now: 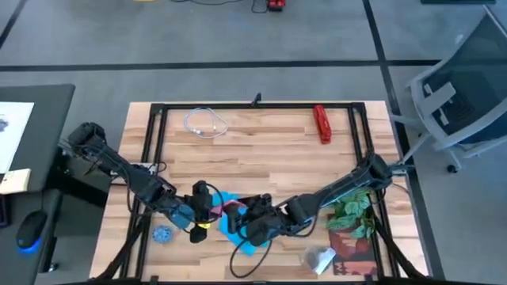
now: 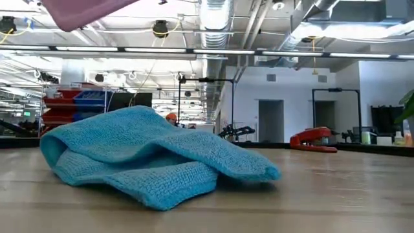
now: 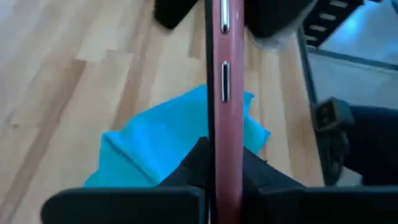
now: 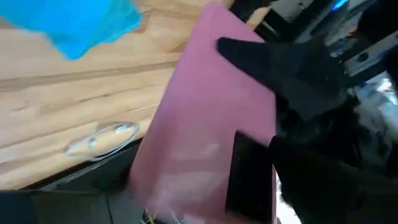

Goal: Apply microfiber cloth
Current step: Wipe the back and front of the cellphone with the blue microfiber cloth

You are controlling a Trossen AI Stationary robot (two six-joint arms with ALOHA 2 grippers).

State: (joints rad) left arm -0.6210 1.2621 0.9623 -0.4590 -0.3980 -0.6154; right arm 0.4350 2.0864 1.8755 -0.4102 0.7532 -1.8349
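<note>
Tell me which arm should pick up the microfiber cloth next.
Probably the right. The left end effector is shut on the pink-edged phone, holding it above the table. The right end effector is right by the microfiber cloth.

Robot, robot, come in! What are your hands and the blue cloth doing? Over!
Left gripper shut on pink-cased phone. Right gripper close beside it. Sky-blue microfiber cloth crumpled on wooden table, not gripped. Over.

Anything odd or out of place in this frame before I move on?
The microfiber cloth lies crumpled and folded over itself on the table, not spread flat. Above it, the left gripper holds a pink-cased smartphone edge-on, with the right gripper close beside it. Nothing looks spilled or damaged.
</note>
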